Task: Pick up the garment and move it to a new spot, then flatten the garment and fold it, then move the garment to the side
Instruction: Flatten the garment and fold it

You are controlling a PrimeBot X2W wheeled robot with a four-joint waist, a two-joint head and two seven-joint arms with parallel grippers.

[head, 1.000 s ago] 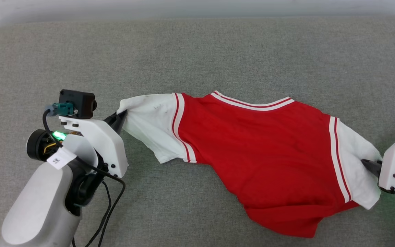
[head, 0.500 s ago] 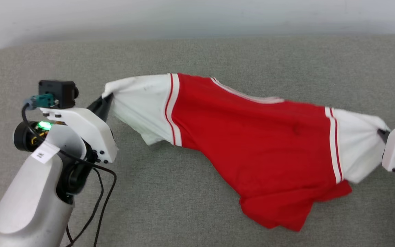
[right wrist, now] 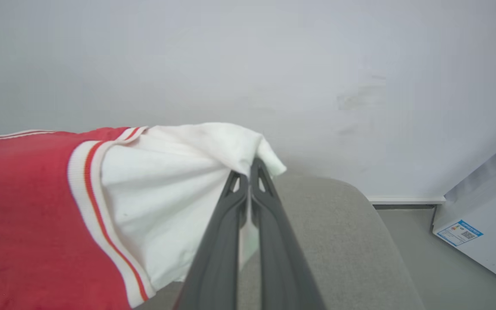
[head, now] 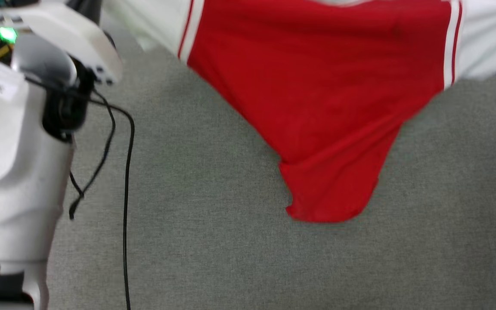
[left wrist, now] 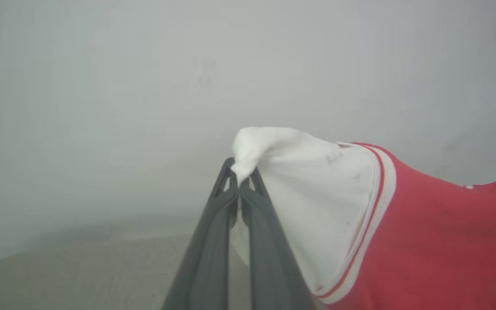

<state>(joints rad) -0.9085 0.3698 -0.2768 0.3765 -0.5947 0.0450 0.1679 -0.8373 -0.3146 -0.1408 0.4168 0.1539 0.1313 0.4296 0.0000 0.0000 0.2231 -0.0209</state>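
The garment [head: 325,86], a red jersey with white sleeves and striped trim, hangs in the air above the grey cloth surface [head: 213,241], its red body drooping to a point. In the left wrist view my left gripper [left wrist: 240,181] is shut on the tip of one white sleeve [left wrist: 317,193]. My right gripper [right wrist: 249,175], seen in the right wrist view, is shut on the tip of the other white sleeve [right wrist: 175,181]. The head view has my left arm [head: 20,142] at the left edge, while the garment's collar runs off the top.
A black cable [head: 125,185] hangs from my left arm over the grey surface. A pale wall stands behind. In the right wrist view the surface's rounded right edge [right wrist: 373,215] drops to the floor, where a white box [right wrist: 480,215] with a blue label stands.
Both grippers have lifted the garment off the surface by its sleeves, and the right one closed on its sleeve. The head view has shifted downward.
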